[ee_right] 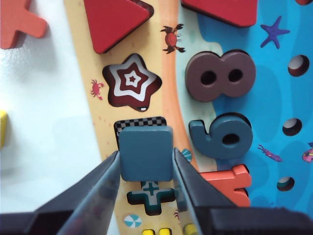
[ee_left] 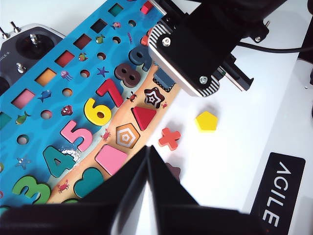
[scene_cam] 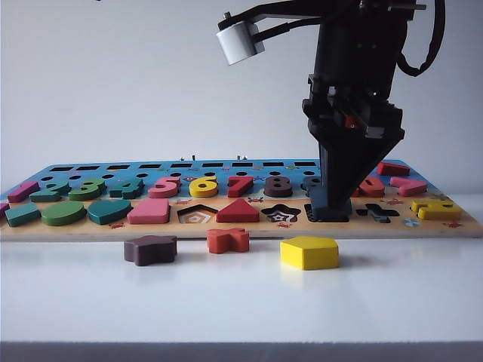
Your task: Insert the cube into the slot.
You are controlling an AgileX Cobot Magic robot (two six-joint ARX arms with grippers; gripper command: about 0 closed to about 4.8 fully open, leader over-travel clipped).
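My right gripper (ee_right: pixel 146 156) is shut on the slate-blue cube (ee_right: pixel 146 152), one finger on each of two opposite sides. The cube hangs right over the square slot (ee_right: pixel 139 122) and covers most of it, leaving only a strip of checkered floor in sight. In the exterior view the right gripper (scene_cam: pixel 332 197) points down at a slant, with the cube (scene_cam: pixel 330 204) at the slot (scene_cam: pixel 328 217) on the board's front row. My left gripper (ee_left: pixel 147 147) is shut and empty, held high above the board's near edge by the pink square. From there the cube (ee_left: pixel 163 78) shows under the right arm.
The puzzle board (scene_cam: pixel 241 226) lies across the table. In front of it are a brown star block (scene_cam: pixel 150 249), an orange cross (scene_cam: pixel 228 240) and a yellow pentagon (scene_cam: pixel 309 252). Star (ee_right: pixel 132 81) and cross (ee_right: pixel 151 192) cut-outs flank the slot. A remote controller (ee_left: pixel 19 49) lies behind the board.
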